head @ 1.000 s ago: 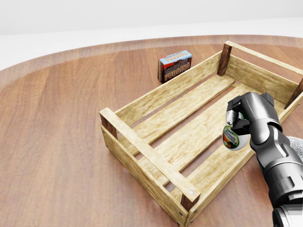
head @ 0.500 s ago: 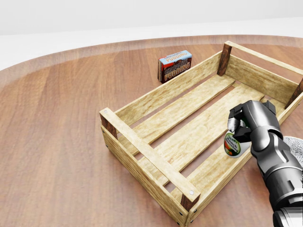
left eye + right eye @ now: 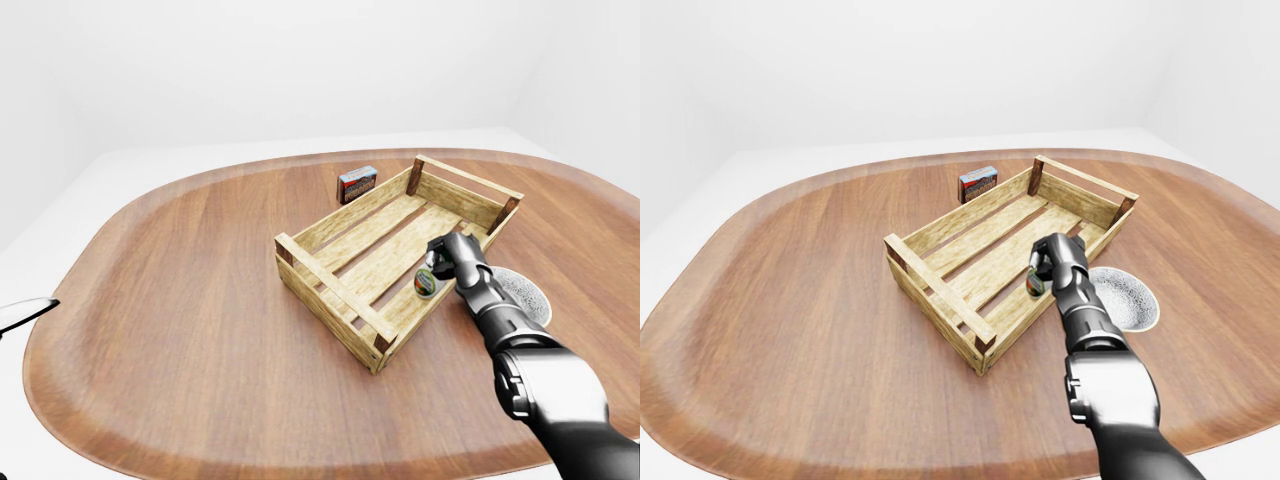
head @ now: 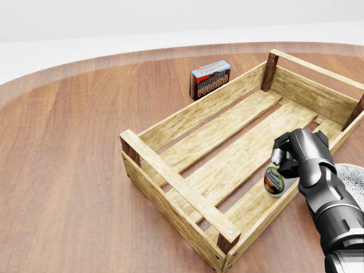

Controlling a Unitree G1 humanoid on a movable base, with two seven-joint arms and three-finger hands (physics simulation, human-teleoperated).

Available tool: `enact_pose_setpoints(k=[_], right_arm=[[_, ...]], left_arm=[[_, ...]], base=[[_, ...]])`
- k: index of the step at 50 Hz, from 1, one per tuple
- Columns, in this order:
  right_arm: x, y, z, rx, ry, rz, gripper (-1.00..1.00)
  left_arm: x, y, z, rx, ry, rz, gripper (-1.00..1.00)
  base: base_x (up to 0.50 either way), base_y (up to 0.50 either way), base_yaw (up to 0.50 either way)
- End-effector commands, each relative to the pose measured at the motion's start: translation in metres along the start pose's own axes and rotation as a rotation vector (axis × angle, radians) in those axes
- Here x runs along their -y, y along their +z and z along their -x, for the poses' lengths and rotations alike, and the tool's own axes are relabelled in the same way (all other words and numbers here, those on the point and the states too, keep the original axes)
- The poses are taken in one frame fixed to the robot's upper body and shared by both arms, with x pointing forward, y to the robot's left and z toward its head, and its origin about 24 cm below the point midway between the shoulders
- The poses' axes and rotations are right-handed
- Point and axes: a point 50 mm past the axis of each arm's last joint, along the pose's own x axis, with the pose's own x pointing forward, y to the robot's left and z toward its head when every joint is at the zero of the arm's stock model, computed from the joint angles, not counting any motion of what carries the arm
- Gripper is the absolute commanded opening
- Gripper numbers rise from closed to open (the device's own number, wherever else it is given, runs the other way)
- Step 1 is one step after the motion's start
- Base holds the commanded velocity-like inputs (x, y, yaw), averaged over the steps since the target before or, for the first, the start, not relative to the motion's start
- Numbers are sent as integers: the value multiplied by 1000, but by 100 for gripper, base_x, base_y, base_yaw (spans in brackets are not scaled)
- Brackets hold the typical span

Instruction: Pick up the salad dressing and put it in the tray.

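Note:
My right hand (image 4: 284, 159) is shut on the neck of the salad dressing (image 4: 274, 181), a small bottle with a green, white and red label. It holds the bottle tilted, low inside the wooden tray (image 4: 170, 177), over the slat nearest the tray's right wall. I cannot tell whether the bottle's base touches the slat. The hand and bottle also show in the left-eye view (image 3: 428, 284). The left hand does not show; a pale sliver (image 3: 22, 313) at the left edge of the left-eye view may be part of that arm.
A chocolate pudding box (image 4: 210, 78) stands on the round wooden table (image 4: 68, 148) just outside the tray's upper-left wall. A grey speckled round dish (image 3: 1127, 298) lies to the right of the tray, beside my right forearm.
My right hand has sunk lower into the tray with the bottle, moving slightly down and left in the head view. The camera and tray have not moved.

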Motion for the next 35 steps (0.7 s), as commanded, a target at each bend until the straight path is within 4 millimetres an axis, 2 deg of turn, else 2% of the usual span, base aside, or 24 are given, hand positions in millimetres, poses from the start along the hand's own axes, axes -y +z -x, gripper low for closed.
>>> enact_pose_setpoints(k=[1,2,3,4,5,15,25,29,32,35], right_arm=[[-1,1,0,-1,0,-13,-100],[-2,1,0,-1,4,-10,-100],[-2,2,0,-1,9,-15,-80],[-3,1,0,-2,14,-14,30],[-3,3,0,2,25,-16,100],[-6,5,0,11,37,19,100],[6,21,-4,54,27,33,100],[17,31,-7,82,15,41,100],[31,46,-10,126,1,65,100],[64,76,-12,209,-35,73,100]], left_arm=[[1,0,0,0,-2,-1,100],[1,0,0,0,-2,-1,100],[1,1,0,2,-2,-1,100],[0,1,0,3,-1,-2,100],[0,1,0,5,0,-2,100],[1,1,0,6,-2,0,100],[2,1,0,7,-4,-1,100],[3,0,0,2,-7,2,100],[3,0,-1,3,-8,2,100],[4,0,-1,4,-9,3,100]], base=[[0,0,0],[0,0,0],[0,0,0],[0,0,0],[0,0,0],[0,0,0],[0,0,0],[0,0,0],[0,0,0],[0,0,0]])
